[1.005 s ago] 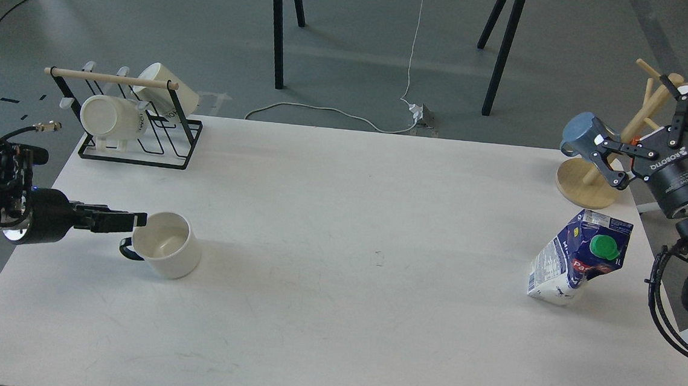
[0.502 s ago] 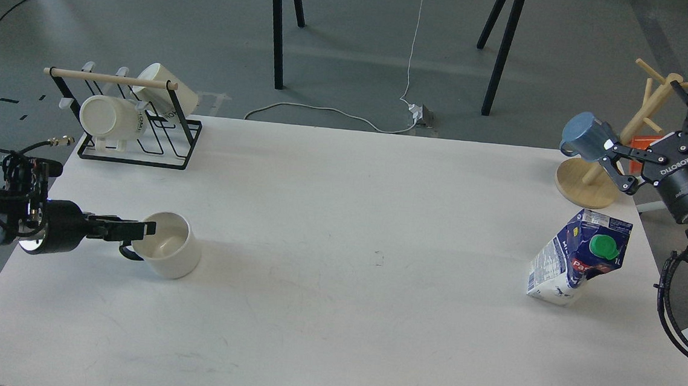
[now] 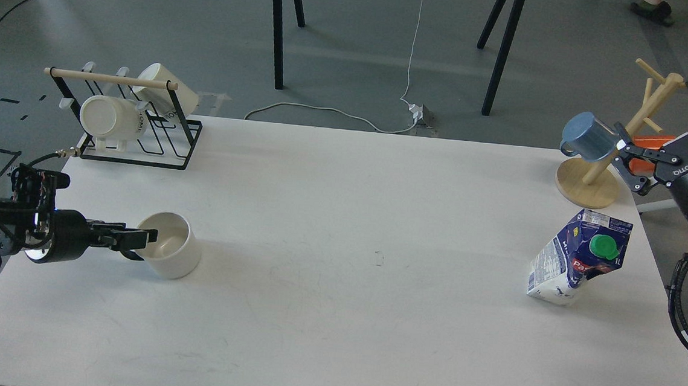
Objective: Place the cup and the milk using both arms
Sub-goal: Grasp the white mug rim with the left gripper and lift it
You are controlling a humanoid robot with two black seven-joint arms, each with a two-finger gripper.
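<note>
Head view gives us a partial look at both arms: the left gripper [image 3: 138,240] comes in low and dark from the left, seen almost edge-on at the near-left rim of the cream cup [image 3: 167,253], so its fingers merge and I cannot tell whether they are parted or pressed onto the rim; the cup's dark handle is mostly hidden behind the fingertips. Over on the far right, the right arm is cut off by the frame edge, but the right gripper [image 3: 667,123] shows its fingers spread wide apart, holding nothing, up beside the wooden mug tree [image 3: 592,180], whose blue mug [image 3: 587,137] hangs tilted just left of one finger. An orange object behind that finger is too hidden to identify. The cup stands upright, mouth open, glossy inside, on the white table [image 3: 334,337] well to the left of the milk carton [image 3: 580,258]. The milk carton, blue and white with a green screw cap, is crumpled and leaning, just in front of the mug tree's round base. Far left of the carton, behind the cup, a black wire rack [image 3: 137,124] holds two pale mugs lying on their sides.
</note>
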